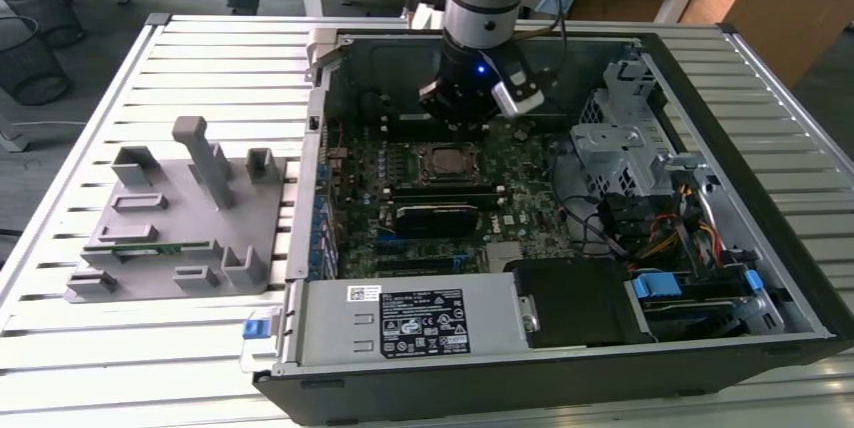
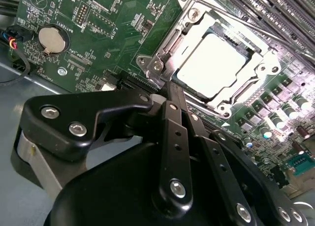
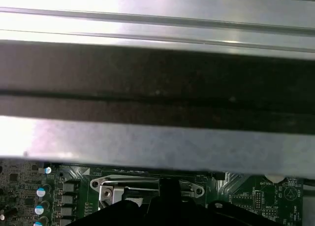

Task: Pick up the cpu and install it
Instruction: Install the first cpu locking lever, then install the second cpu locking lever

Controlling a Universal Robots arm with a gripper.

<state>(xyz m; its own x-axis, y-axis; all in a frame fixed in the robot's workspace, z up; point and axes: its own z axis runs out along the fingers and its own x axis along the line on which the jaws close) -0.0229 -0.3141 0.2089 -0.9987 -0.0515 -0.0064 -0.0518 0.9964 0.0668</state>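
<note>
The cpu (image 2: 211,63), a flat square chip with a pale silver top, lies inside the metal frame of the motherboard socket (image 2: 157,63), and its frame is open around it. In the exterior view the cpu (image 1: 446,161) sits in the middle of the green board inside the open computer case. My gripper (image 1: 462,128) hangs just above the socket's far edge. In the second wrist view the black fingers (image 2: 171,105) meet at the tip beside the socket frame, and my gripper (image 2: 172,90) is shut with nothing in it.
A grey holder tray (image 1: 174,218) with a green memory stick (image 1: 134,245) stands on the slatted table at the exterior view's left. Inside the case are a black block (image 1: 434,216), a power supply (image 1: 400,318), a drive cage (image 1: 621,138) and cables (image 1: 667,238). The case wall (image 3: 157,93) is close.
</note>
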